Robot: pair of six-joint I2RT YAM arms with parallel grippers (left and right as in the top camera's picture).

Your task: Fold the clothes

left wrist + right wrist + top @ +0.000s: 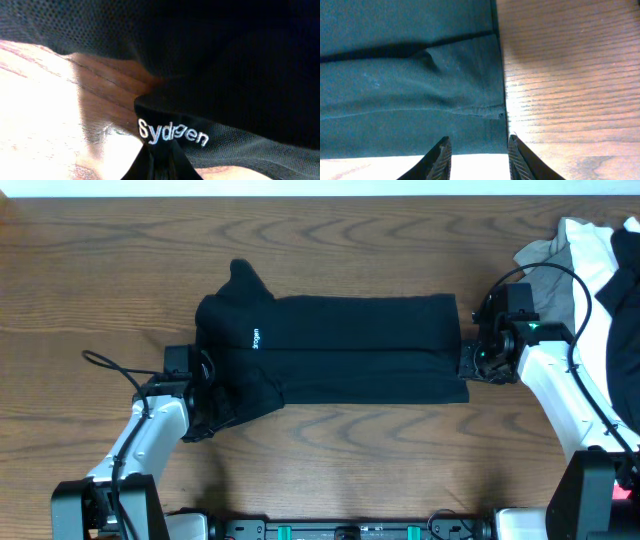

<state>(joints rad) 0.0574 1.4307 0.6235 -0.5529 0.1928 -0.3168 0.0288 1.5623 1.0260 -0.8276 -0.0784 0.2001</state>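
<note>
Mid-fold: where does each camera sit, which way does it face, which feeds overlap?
Overhead: above the table, facing straight down on the black garment; both arms, left gripper and right gripper show.
Left wrist: pressed close against the garment's white lettering; its own jaws cannot be made out.
Right wrist: looks down at the garment's edge and wood; both fingertips show, apart.
Shared: overhead and left wrist both show the lettering.

Black garment (350, 345), white lettering (172, 134)

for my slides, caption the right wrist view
right gripper open at the corner of the black garment on the wooden table
</note>
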